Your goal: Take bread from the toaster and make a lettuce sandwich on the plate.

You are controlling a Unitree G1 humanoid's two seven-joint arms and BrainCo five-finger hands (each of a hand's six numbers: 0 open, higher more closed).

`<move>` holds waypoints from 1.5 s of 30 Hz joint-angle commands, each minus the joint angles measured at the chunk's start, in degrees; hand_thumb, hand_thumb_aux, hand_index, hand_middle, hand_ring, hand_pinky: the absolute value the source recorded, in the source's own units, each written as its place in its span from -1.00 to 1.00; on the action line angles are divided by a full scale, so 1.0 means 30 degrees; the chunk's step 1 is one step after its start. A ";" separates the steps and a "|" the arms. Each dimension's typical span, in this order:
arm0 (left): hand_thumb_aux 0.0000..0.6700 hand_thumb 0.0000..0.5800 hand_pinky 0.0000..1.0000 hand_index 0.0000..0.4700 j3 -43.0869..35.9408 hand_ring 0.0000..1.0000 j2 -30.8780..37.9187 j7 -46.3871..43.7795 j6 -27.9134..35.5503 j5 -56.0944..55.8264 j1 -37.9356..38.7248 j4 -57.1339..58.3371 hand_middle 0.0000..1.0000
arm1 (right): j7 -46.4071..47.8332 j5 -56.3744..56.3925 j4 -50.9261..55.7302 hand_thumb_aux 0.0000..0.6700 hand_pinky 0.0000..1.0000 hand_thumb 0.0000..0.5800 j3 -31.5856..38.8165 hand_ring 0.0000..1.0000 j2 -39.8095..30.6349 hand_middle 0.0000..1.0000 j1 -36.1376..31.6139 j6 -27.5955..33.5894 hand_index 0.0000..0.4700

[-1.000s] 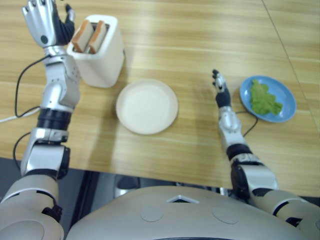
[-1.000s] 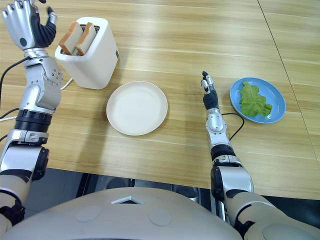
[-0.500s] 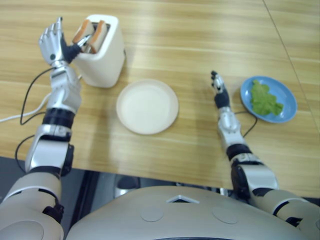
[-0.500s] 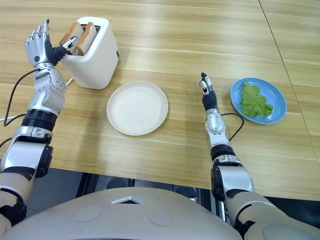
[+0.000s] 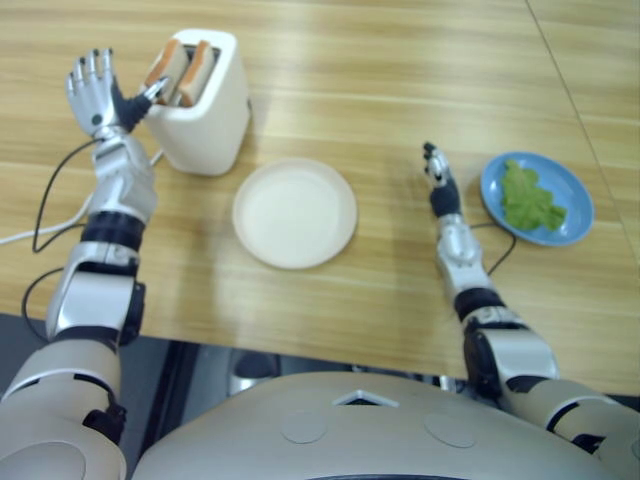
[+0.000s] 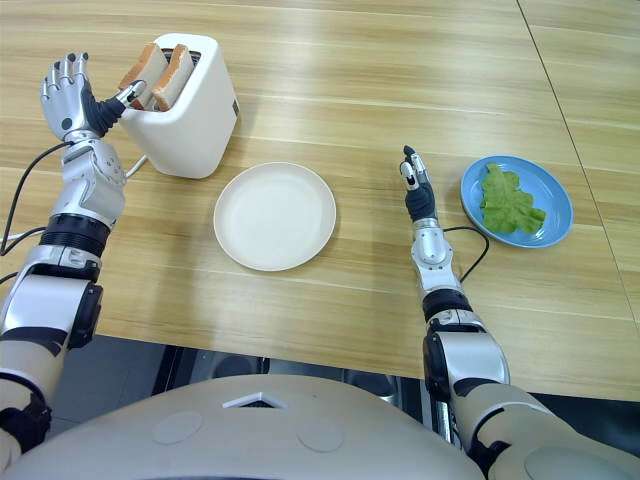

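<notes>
White cord (image 5: pixel 15 238) on the left is cut off by the view's edge; its other end runs behind the left arm to the toaster. Left hand (image 5: pixel 93 88) is up just left of the toaster (image 5: pixel 210 115), fingers spread and pointing up, nothing grasped. Its thumb tip points at the left bread slice (image 5: pixel 164 66); touching or just short, cannot tell. Toaster stands upright at the far left of the wooden surface (image 5: pixel 400 80). Two slices sit in its slots, the right bread slice (image 5: pixel 196 70) beside the left one. Both tops stick out and their lower halves are hidden inside.

Cream plate (image 5: pixel 295 212) lies nearer and right of the toaster, apart from it, bare face showing. An open stretch of surface runs from it to the right hand (image 5: pixel 439 183). That hand is seen edge-on, fingers straight, together, pointing away, holding nothing. It is raised above the surface.

Blue plate (image 5: pixel 578 200) just right of that hand holds a lettuce leaf (image 5: pixel 527 198) lying flat inside the rim. The far middle of the surface is open. The near edge is well clear of both plates.
</notes>
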 commanded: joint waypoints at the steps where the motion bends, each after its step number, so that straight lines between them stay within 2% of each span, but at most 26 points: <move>1: -1.00 -1.00 -1.00 -1.00 -0.0686 -1.00 -0.0018 -0.0240 0.0192 0.0190 -0.0651 0.1129 -1.00 | -0.0067 -0.0176 0.0169 -1.00 -1.00 -1.00 0.0102 -1.00 0.0020 -1.00 -0.0011 0.0111 -1.00; 9: -0.99 -0.98 -1.00 -0.99 -0.1902 -1.00 -0.0136 -0.0014 0.0127 0.0557 -0.1382 0.2300 -1.00 | -0.0110 -0.0183 0.0098 -1.00 -1.00 -1.00 0.0139 -1.00 0.0045 -1.00 0.0050 0.0088 -1.00; 10: -0.15 0.34 -1.00 -0.17 -0.1963 -1.00 -0.0134 0.0105 0.0109 0.0554 -0.1406 0.2270 -1.00 | -0.0114 -0.0181 0.0079 -1.00 -1.00 -1.00 0.0141 -1.00 0.0050 -1.00 0.0069 0.0087 -1.00; 11: 0.67 0.95 -1.00 0.64 -0.1957 -1.00 -0.0126 0.0335 0.0102 0.0537 -0.1383 0.2098 -1.00 | -0.0121 -0.0181 0.0072 -1.00 -1.00 -1.00 0.0144 -1.00 0.0053 -1.00 0.0086 0.0085 -1.00; 12: 0.67 0.95 -1.00 0.64 -0.1930 -1.00 -0.0109 0.0510 0.0092 0.0516 -0.1327 0.1875 -1.00 | -0.0116 -0.0178 0.0080 -1.00 -1.00 -1.00 0.0147 -1.00 0.0057 -1.00 0.0095 0.0084 -1.00; 13: 1.00 1.00 -1.00 0.96 -0.1888 -1.00 -0.0098 0.0520 -0.0028 0.0421 -0.1288 0.1729 -1.00 | -0.0111 -0.0173 0.0093 -1.00 -1.00 -1.00 0.0148 -1.00 0.0060 -1.00 0.0097 0.0084 -1.00; 16: 1.00 1.00 -0.91 0.96 -0.1854 -0.91 -0.0096 0.1102 -0.0258 0.0464 -0.1106 0.1002 -0.91 | -0.0118 -0.0163 0.0081 -1.00 -1.00 -1.00 0.0142 -1.00 0.0060 -1.00 0.0133 0.0089 -1.00; 17: 1.00 1.00 -0.46 0.96 -0.1822 -0.46 -0.0089 0.1301 -0.0365 0.0471 -0.1010 0.0650 -0.46 | -0.0117 -0.0158 0.0082 -1.00 -1.00 -1.00 0.0140 -1.00 0.0063 -1.00 0.0142 0.0090 -1.00; 25: 1.00 1.00 -0.33 0.96 -0.1665 -0.33 -0.0053 0.2365 -0.0815 0.0814 -0.0149 -0.2509 -0.33 | -0.0118 -0.0163 0.0150 -1.00 -1.00 -1.00 0.0145 -1.00 0.0065 -1.00 0.0134 0.0116 -1.00; 27: 1.00 1.00 -0.13 0.96 -0.1550 -0.13 -0.0020 0.2802 -0.0969 0.0890 0.0079 -0.3282 -0.13 | -0.0162 -0.0202 0.0204 -1.00 -1.00 -1.00 0.0168 -1.00 0.0081 -1.00 0.0086 0.0144 -1.00; 28: 1.00 1.00 -0.13 0.96 -0.1420 -0.13 0.0027 0.3021 -0.1044 0.0904 0.0259 -0.3826 -0.13 | -0.0183 -0.0222 0.0226 -1.00 -1.00 -1.00 0.0182 -1.00 0.0088 -1.00 0.0064 0.0160 -1.00; 30: 1.00 1.00 0.86 0.96 -0.0975 0.86 0.0172 0.3583 -0.1246 0.0882 0.0720 -0.5170 0.86 | -0.0209 -0.0250 0.0251 -1.00 -1.00 -1.00 0.0198 -1.00 0.0095 -1.00 0.0045 0.0185 -1.00; 31: 1.00 1.00 1.00 0.96 -0.0577 1.00 0.0244 0.3777 -0.1505 0.0664 0.1005 -0.5969 1.00 | -0.0214 -0.0260 0.0274 -1.00 -1.00 -1.00 0.0199 -1.00 0.0095 -1.00 0.0040 0.0192 -1.00; 34: 1.00 1.00 1.00 0.96 0.1313 1.00 0.0237 0.3517 -0.3297 -0.1351 0.1958 -0.8340 1.00 | -0.0245 -0.0306 0.0329 -1.00 -1.00 -1.00 0.0201 -1.00 0.0114 -1.00 0.0034 0.0198 -1.00; 39: 1.00 1.00 1.00 0.96 0.5097 1.00 -0.0378 0.0439 -0.7234 -0.7540 0.3604 -1.2137 1.00 | -0.0234 -0.0371 0.0426 -1.00 -1.00 -1.00 0.0183 -1.00 0.0168 -1.00 -0.0042 0.0223 -1.00; 42: 1.00 1.00 1.00 0.96 0.6414 1.00 -0.1458 -0.3858 -0.8047 -1.2899 0.4068 -1.3140 1.00 | -0.0218 -0.0365 0.0450 -1.00 -1.00 -1.00 0.0164 -1.00 0.0168 -1.00 -0.0041 0.0230 -1.00; 45: 1.00 1.00 1.00 0.96 0.6751 1.00 -0.2017 -0.8177 -0.7427 -1.6736 0.4694 -1.3480 1.00 | -0.0230 -0.0374 0.0485 -1.00 -1.00 -1.00 0.0162 -1.00 0.0194 -1.00 -0.0052 0.0235 -1.00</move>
